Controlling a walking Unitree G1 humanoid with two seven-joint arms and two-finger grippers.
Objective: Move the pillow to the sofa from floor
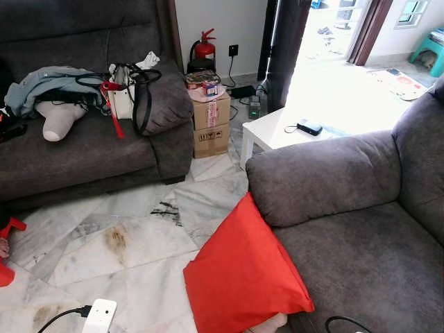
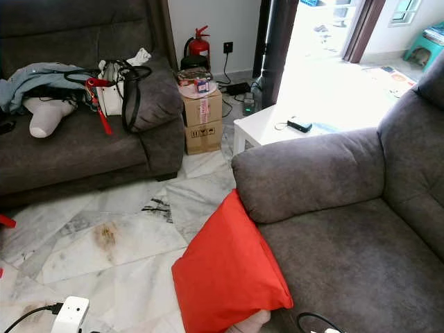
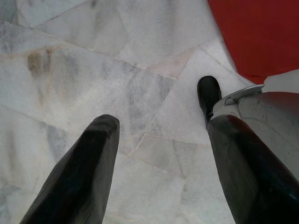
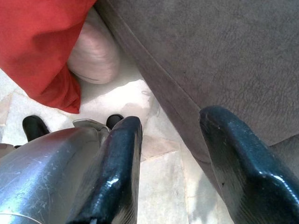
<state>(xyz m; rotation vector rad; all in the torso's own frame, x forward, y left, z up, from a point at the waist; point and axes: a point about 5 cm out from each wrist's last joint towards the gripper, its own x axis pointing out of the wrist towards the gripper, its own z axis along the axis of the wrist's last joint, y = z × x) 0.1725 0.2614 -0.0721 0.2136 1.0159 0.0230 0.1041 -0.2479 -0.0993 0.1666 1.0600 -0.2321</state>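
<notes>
- Left gripper [image 3: 161, 154] hangs over marble floor [image 1: 132, 257], fingers spread, holding nothing.
- Right gripper [image 4: 170, 154], also spread, hangs beside the grey sofa [image 1: 361, 208].
- Red pillow [image 1: 239, 274] stands on the floor, leaning against that sofa's front.

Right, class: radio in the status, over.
Both end effectors open, empty. Red fabric pillow on marble floor, leaning against grey sofa.
</notes>
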